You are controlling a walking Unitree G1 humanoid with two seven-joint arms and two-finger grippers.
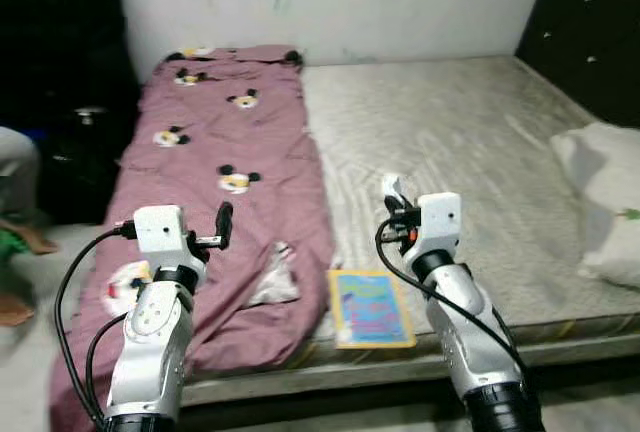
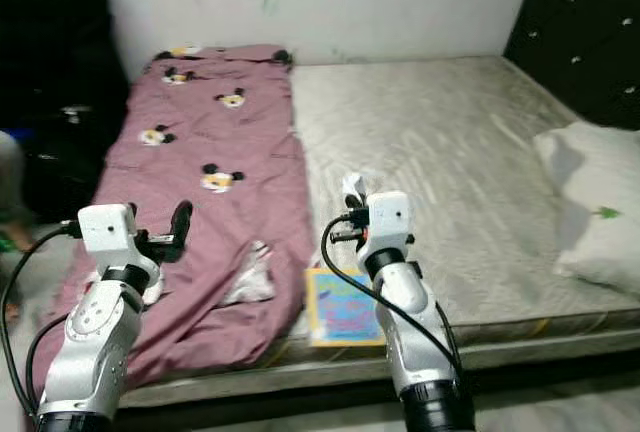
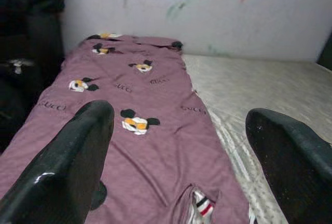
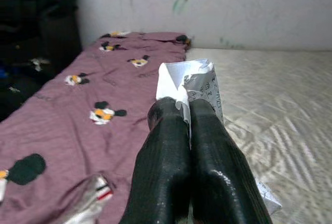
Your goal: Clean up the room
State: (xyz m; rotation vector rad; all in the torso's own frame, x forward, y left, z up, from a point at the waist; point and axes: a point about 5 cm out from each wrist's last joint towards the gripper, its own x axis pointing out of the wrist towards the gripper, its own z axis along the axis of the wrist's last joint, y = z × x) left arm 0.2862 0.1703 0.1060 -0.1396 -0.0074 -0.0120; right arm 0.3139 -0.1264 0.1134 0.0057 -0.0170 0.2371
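Right gripper (image 4: 188,111) is clenching a paper scrap (image 4: 193,81); left gripper (image 3: 181,146) is hanging released. Booklet (image 1: 371,307) is lying at the mattress (image 1: 480,142) front edge, uncollected.

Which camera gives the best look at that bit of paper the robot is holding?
The right wrist view: the paper is close up, pinched between the right gripper's shut fingers. Both eye views show it as a small white scrap.

A blanket (image 1: 225,182) lies left of a book (image 1: 371,308) on the mattress (image 1: 470,142).
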